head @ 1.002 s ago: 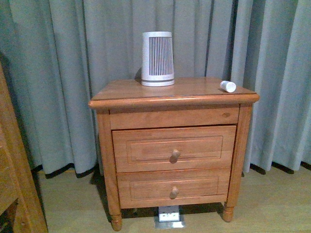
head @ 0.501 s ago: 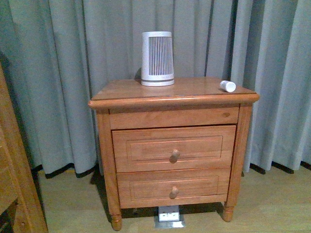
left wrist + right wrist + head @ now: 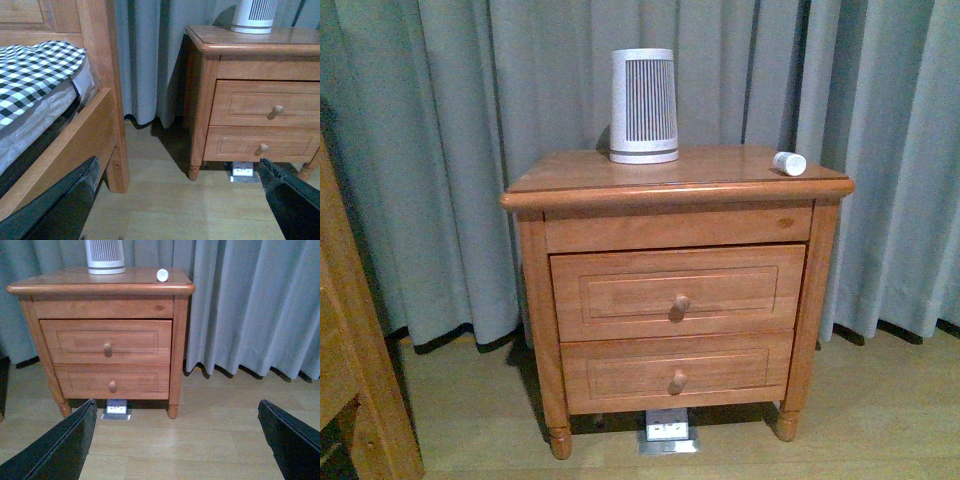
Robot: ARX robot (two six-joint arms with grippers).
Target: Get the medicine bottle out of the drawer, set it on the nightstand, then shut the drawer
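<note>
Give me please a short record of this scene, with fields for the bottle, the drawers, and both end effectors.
medicine bottle: lying on its side on the nightstand top, right front corner
drawer: closed
lower drawer: closed
white slatted device: upright on top
left end effector: open, holding nothing
right end effector: open, holding nothing

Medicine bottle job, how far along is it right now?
It looks finished. The medicine bottle lies on its side on the nightstand top near the right edge, and the drawer is shut flush. Both grippers hang back from it, jaws open and empty. Nothing visibly left.
</note>
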